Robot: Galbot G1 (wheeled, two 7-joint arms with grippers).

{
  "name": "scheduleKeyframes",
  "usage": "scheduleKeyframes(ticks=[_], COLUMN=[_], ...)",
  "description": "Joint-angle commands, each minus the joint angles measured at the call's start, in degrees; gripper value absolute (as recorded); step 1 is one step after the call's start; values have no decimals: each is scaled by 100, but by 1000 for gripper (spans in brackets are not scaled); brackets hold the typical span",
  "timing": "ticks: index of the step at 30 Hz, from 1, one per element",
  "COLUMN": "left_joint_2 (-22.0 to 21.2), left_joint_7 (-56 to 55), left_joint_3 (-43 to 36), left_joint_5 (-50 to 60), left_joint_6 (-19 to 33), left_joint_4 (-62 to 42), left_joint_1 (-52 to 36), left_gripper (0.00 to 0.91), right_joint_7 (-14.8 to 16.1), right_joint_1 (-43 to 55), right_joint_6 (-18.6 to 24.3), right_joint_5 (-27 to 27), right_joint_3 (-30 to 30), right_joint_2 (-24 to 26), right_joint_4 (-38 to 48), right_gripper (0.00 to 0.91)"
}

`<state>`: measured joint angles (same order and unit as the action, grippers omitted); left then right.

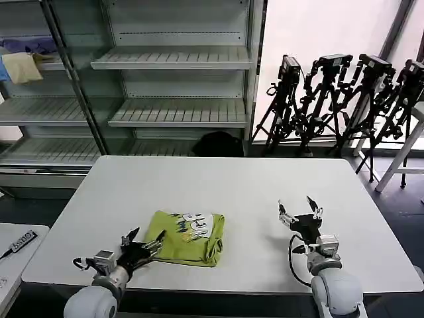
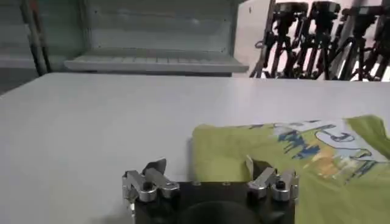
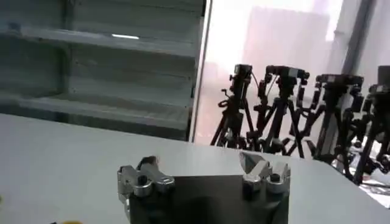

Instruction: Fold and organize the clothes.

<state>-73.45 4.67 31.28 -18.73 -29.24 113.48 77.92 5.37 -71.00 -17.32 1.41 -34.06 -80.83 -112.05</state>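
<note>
The lime yellow-green T-shirt (image 1: 187,236) lies folded into a small rectangle on the white table (image 1: 232,185), print side up, near the front edge left of centre. In the left wrist view the shirt (image 2: 292,159) shows its white-and-dark graphic. My left gripper (image 1: 146,242) is open at the shirt's front-left corner, one finger over the fabric edge, nothing held; its open span also shows in its own wrist view (image 2: 207,165). My right gripper (image 1: 299,212) stands open over bare table to the shirt's right, well apart from it, and empty (image 3: 201,163).
Empty metal shelves (image 1: 179,86) stand behind the table. A pale yellow cloth (image 1: 22,66) and a blue-purple cloth (image 1: 26,45) lie on a left shelf. Several black tripods (image 1: 344,99) line the back right. A low side table (image 1: 16,248) sits at the left.
</note>
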Motion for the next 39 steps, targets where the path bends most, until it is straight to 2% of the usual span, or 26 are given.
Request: scheduleKeyframes(ticks=[1, 3, 4, 22, 25, 31, 39], left_joint_2=[-79, -86, -91, -84, -104, 3, 625], left_joint_7=[-50, -34, -39, 33, 8, 176, 837], left_joint_3=[-38, -34, -31, 57, 73, 451, 1867], left_joint_5=[-79, -124, -163, -880, -863, 28, 546], left_joint_6=[-88, -88, -100, -349, -186, 836, 842], left_joint_4=[-60, -71, -75, -116, -127, -133, 116], left_joint_1=[8, 15, 14, -36, -25, 69, -120], left_gripper=[212, 30, 20, 10, 0, 0, 0], right_joint_7=[13, 12, 9, -34, -41, -44, -45], right_joint_1=[-16, -20, -21, -21, -25, -31, -23], right_joint_6=[76, 82, 83, 91, 92, 96, 158], right_joint_5=[-27, -33, -33, -83, -90, -79, -50], right_joint_3=[-10, -12, -11, -23, -29, -73, -112], right_joint_2=[-6, -9, -10, -13, -12, 2, 12], right_joint_4=[17, 16, 12, -24, -29, -30, 68], right_gripper=[907, 907, 907, 907, 907, 907, 907])
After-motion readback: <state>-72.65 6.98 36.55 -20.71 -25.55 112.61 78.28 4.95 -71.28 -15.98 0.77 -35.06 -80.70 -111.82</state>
